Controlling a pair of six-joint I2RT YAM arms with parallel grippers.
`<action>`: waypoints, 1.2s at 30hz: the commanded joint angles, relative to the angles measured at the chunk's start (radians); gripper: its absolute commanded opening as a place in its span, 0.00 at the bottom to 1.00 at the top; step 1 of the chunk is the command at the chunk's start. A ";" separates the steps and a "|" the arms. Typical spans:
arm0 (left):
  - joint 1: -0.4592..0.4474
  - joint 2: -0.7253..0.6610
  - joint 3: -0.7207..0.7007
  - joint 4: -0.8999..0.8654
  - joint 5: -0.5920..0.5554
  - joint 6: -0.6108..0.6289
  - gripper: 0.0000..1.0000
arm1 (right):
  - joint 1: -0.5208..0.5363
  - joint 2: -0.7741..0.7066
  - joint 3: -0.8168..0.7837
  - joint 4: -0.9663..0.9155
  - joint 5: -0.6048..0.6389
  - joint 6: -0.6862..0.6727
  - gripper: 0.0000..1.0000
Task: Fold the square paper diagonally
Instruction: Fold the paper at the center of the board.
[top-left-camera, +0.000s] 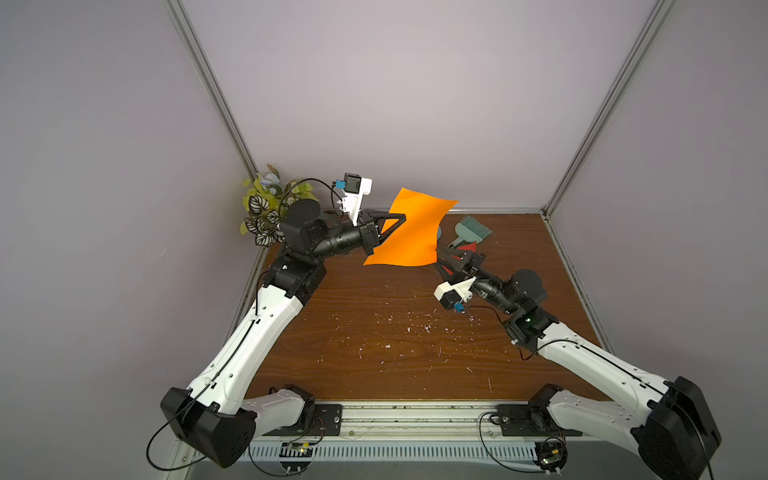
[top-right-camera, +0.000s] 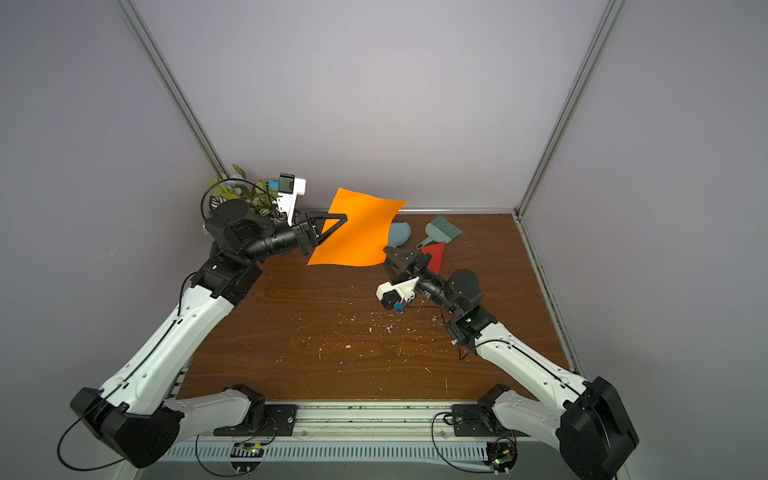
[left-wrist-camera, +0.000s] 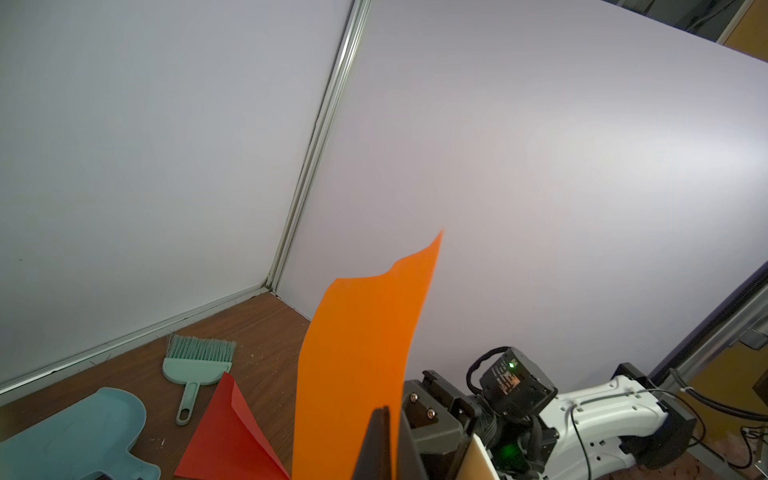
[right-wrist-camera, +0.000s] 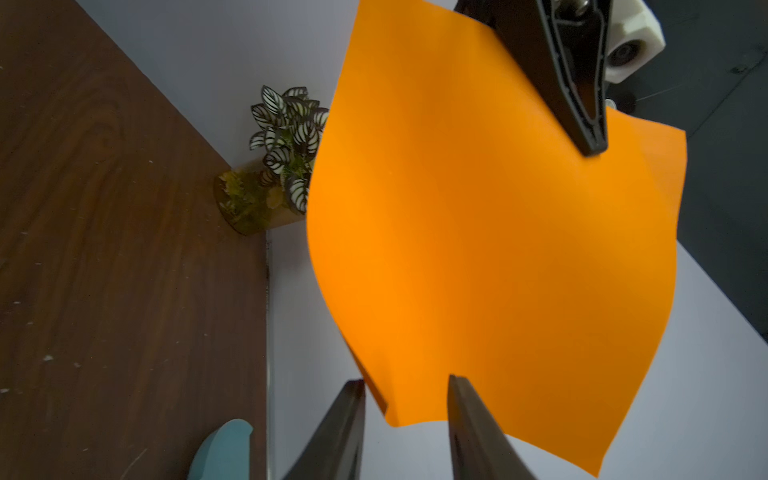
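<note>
Though unclear from above, right end effector (right-wrist-camera: 404, 380) straddles paper (right-wrist-camera: 498, 249).

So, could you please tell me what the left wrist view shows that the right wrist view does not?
Only the left wrist view shows the green brush, the red paper and the right arm. Only the right wrist view shows the potted plant and the right gripper open around a corner of the sheet. Both show the orange paper, the left gripper shut on it, the blue dustpan and the wooden table.
</note>
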 joint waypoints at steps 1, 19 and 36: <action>0.005 0.017 0.024 -0.051 -0.024 0.082 0.00 | 0.008 -0.034 0.034 -0.165 -0.046 -0.004 0.31; 0.006 -0.057 -0.234 0.036 -0.080 0.401 0.00 | 0.028 0.031 0.317 -0.887 -0.134 0.015 0.02; -0.020 0.026 -0.755 0.528 0.009 0.235 0.00 | 0.023 0.314 0.431 -1.111 -0.196 0.134 0.00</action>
